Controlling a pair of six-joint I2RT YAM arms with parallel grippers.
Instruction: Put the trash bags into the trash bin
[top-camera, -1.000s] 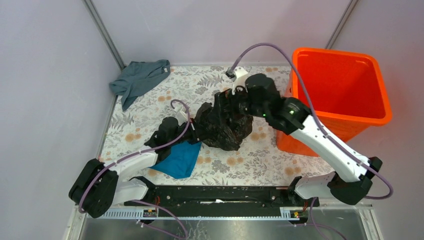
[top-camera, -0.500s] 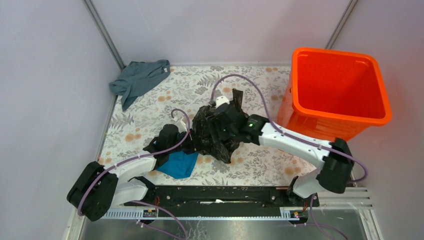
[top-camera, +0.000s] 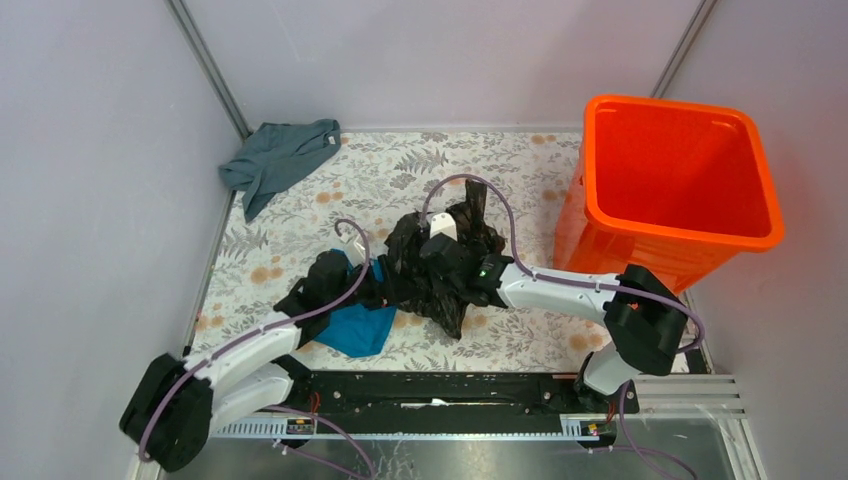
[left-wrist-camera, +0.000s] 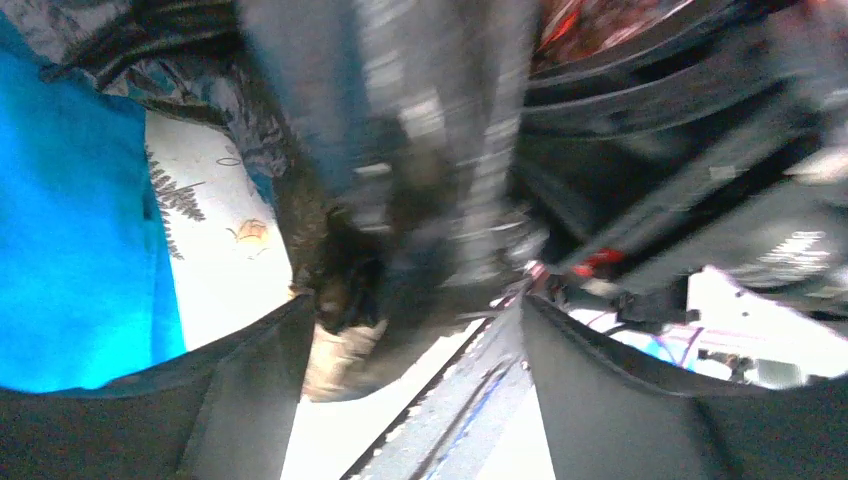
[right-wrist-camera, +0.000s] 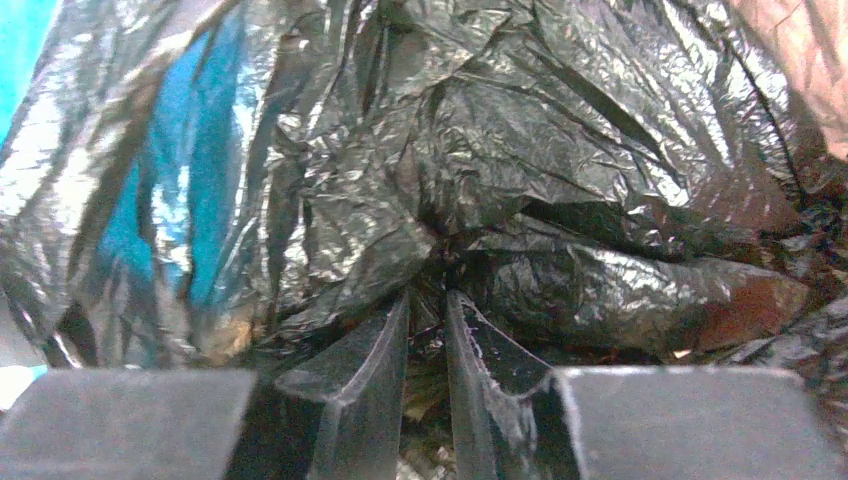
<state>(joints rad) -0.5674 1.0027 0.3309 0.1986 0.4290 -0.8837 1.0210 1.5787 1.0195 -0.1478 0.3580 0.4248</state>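
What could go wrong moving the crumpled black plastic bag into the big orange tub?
1. The right gripper pinches only a thin fold of the crumpled black plastic trash bag; it may slip or tear on lifting.
2. The bright blue cloth lies against the bag and could be dragged toward the large orange plastic trash bin.
3. The left gripper, open beside the bag, might snag it.

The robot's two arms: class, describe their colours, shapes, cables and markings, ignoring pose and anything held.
The left arm and right arm both have smooth white link covers between bulky black joints. A lilac cable loops along each. A small green light glows near the right wrist. The fingers are dark, flat-faced wedges.
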